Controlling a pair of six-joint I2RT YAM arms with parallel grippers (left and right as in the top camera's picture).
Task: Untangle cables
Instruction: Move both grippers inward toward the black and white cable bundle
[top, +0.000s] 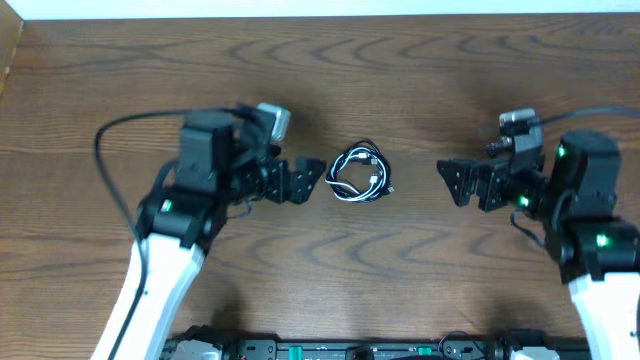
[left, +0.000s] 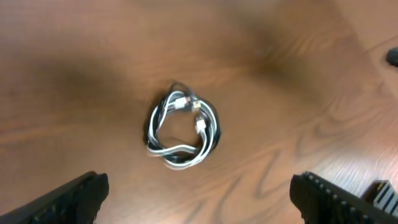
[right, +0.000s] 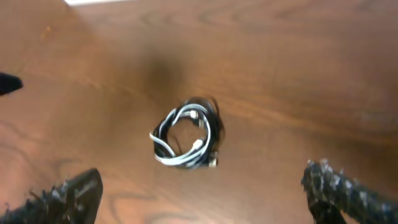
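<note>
Overhead view gives you the whole table (top: 400, 70). The small bundle of cables (top: 360, 173) lies about in the middle, well away from the far edge and the near edge, and about halfway between the left and right edges. The left gripper (top: 316, 180) stands just beside the bundle on its left side, not touching it. The right gripper (top: 446, 182) is further off on the other side, with bare wood between. From above you cannot separate the strands well, and the spread of the jaws is hard to read.

The left wrist view shows you more. The white cable (left: 163, 151) makes a loop, the black cable (left: 217, 133) runs around it and under it, and two small plug ends (left: 199, 125) lie inside the ring near its top. The two fingers (left: 71, 200) of this gripper stand at the lower corners of the picture, so the jaws are wide and hold nothing.

The right wrist view shows the same ring from the opposite side, more blurred. Its fingers (right: 348, 186) also stand far apart, wide and empty, with the bundle ahead of them.
</note>
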